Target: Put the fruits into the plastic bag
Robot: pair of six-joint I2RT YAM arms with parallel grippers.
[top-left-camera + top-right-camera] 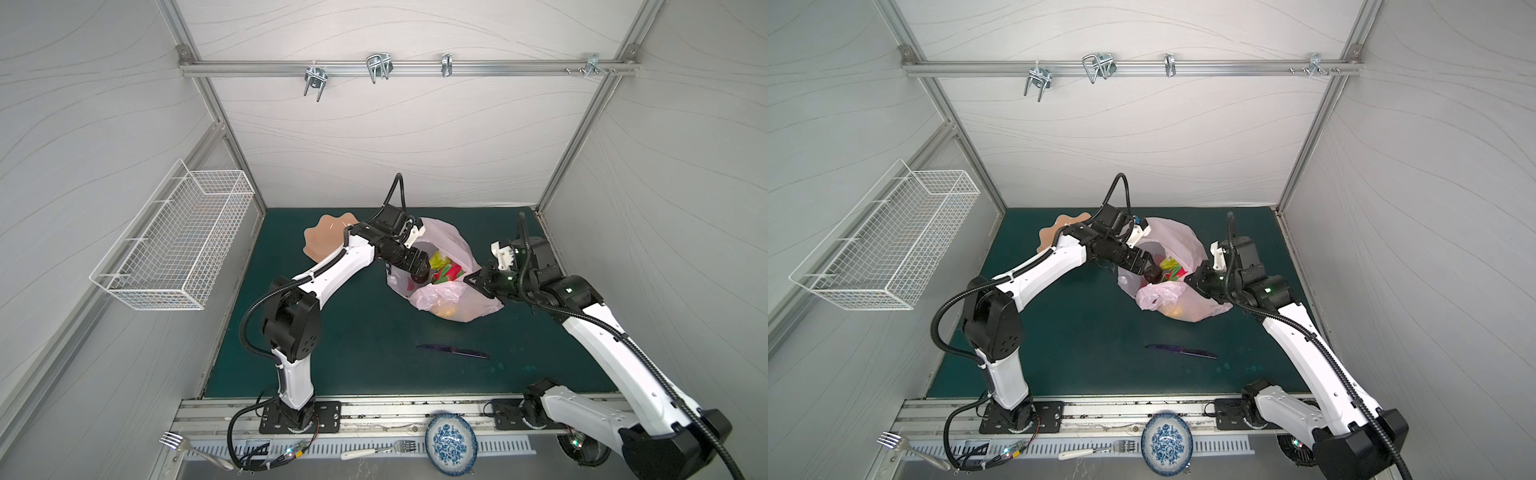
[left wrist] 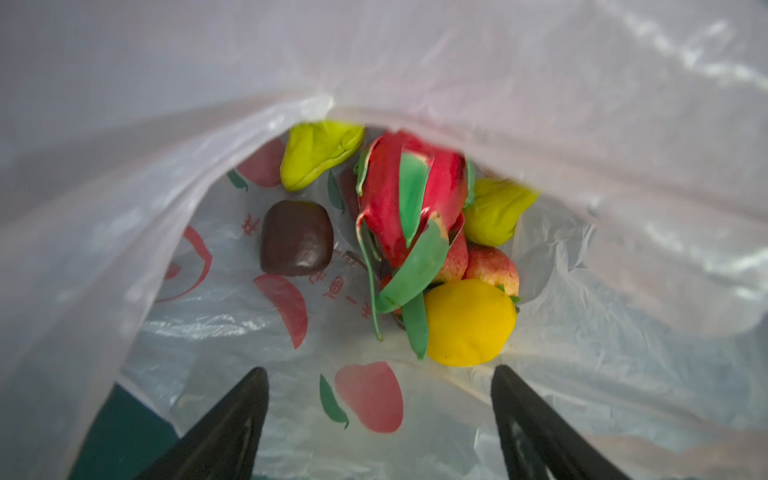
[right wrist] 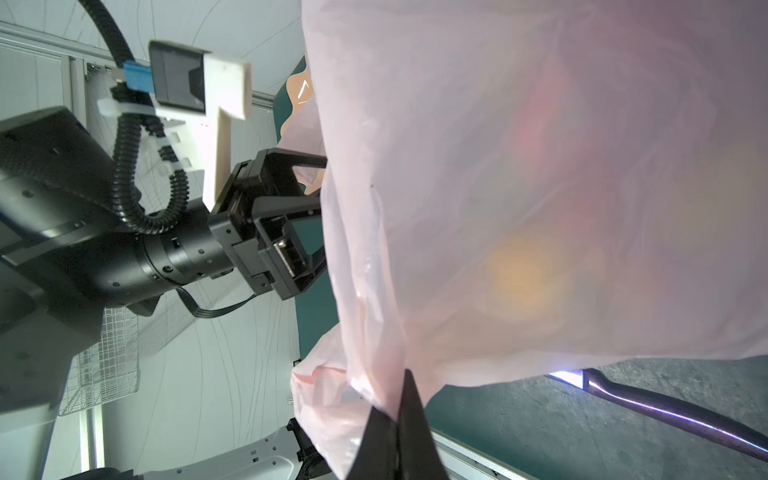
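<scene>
The pale pink plastic bag [image 1: 451, 243] [image 1: 1177, 237] lies on the green mat, its mouth held up. My right gripper [image 1: 471, 279] [image 3: 399, 401] is shut on the bag's rim. My left gripper [image 1: 420, 268] [image 2: 378, 370] reaches into the mouth, open, nothing between its fingers. Inside the bag lie the fruits: a dark brown round one [image 2: 297, 239] just ahead of the fingers, a red-green dragon fruit [image 2: 411, 195], a yellow lemon [image 2: 469, 322], two green pears [image 2: 318, 151] [image 2: 494, 210] and a red apple [image 2: 492, 266].
A peach scalloped bowl [image 1: 322, 241] stands behind the left arm, partly hidden. A purple knife [image 1: 453, 351] lies on the mat in front of the bag. A white wire basket [image 1: 174, 237] hangs on the left wall. A blue-white plate [image 1: 451, 440] and forks [image 1: 382, 449] lie off the front edge.
</scene>
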